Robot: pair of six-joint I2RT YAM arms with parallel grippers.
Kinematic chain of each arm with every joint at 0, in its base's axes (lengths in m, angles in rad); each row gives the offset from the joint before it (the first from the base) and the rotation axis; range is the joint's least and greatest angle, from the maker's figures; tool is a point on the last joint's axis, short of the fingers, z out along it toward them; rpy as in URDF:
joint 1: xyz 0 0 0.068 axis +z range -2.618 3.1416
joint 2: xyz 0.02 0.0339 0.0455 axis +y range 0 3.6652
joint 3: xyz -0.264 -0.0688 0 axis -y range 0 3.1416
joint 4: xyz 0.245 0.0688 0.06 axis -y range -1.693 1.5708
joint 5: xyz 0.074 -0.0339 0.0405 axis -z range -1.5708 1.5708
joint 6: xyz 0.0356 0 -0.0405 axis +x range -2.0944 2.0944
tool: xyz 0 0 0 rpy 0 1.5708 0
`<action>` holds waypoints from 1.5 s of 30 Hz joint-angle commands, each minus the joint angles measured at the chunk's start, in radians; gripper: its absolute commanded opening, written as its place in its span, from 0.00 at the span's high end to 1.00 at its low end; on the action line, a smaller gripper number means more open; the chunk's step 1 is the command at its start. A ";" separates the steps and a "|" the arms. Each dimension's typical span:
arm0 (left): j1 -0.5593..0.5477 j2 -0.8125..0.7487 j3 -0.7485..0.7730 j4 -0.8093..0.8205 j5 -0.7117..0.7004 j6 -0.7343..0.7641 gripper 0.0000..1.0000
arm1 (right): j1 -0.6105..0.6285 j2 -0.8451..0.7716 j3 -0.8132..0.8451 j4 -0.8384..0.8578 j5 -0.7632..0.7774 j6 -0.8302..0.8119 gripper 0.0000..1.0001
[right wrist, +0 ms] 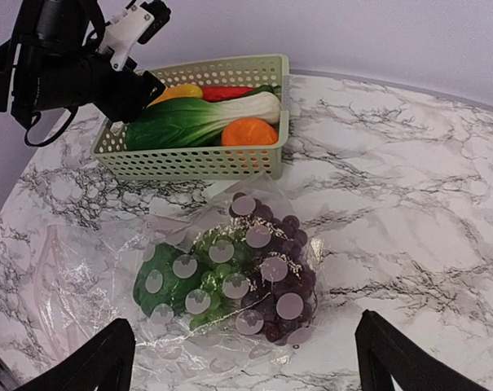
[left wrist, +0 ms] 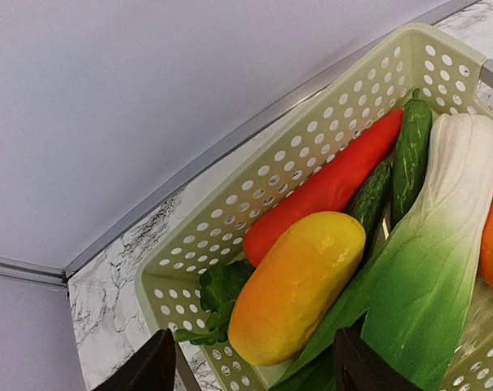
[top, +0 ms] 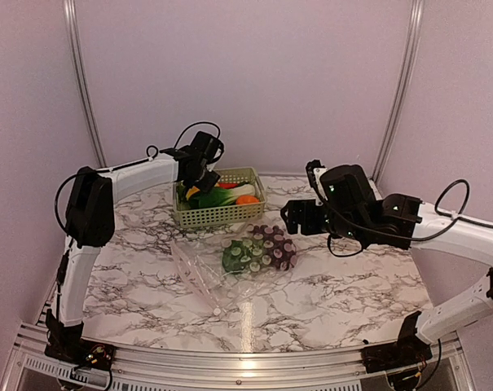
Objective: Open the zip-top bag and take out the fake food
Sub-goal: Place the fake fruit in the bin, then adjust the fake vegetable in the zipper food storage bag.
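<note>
Left gripper (left wrist: 254,362) spread, empty, yellow-orange plastic fruit (left wrist: 299,285) below in green lattice basket (left wrist: 311,155): lift clear. Right gripper (right wrist: 246,350) wide, empty: enter clear crinkly bag (right wrist: 75,269), pinch purple grape bunch (right wrist: 275,273) ahead.

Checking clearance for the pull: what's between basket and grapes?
Just a thin strip of bare table and the bag's clear plastic around the grapes; nothing loose. Clearest in the right wrist view.
</note>
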 commanded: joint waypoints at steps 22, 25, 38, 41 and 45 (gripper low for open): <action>0.004 -0.823 -0.962 0.349 0.481 -0.707 0.49 | -0.005 0.220 0.050 0.114 -0.195 -0.099 0.17; -0.002 -0.923 -1.087 0.380 0.530 -0.771 0.54 | -0.006 0.249 0.050 0.122 -0.201 -0.094 0.20; -0.067 -1.261 -1.444 0.343 0.529 -0.957 0.66 | -0.011 0.409 0.142 0.141 -0.222 -0.060 0.37; -0.101 -1.286 -1.501 0.362 0.511 -1.003 0.68 | -0.013 0.438 0.173 0.143 -0.228 -0.038 0.45; -0.157 -1.290 -1.556 0.412 0.504 -1.056 0.71 | -0.015 0.474 0.212 0.140 -0.225 -0.027 0.51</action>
